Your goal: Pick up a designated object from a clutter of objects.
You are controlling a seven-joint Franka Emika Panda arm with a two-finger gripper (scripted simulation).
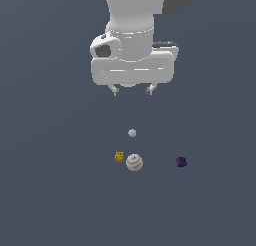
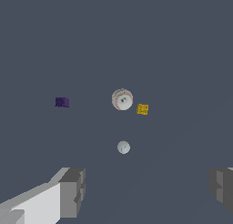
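Though well apart, baseball (image 1: 134, 162) below gripper (image 1: 132, 91)

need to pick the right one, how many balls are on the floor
2. The white baseball lies beside the yellow block; the smaller pale grey ball sits apart, nearer the arm. None looks hidden.

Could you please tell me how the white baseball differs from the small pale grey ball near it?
The baseball is clearly larger than the pale grey ball. The baseball shows red stitching, while the grey ball looks plain. The baseball lies right beside the yellow block, whereas the grey ball sits apart, alone. Both are round, pale and rest on the floor, untouched.
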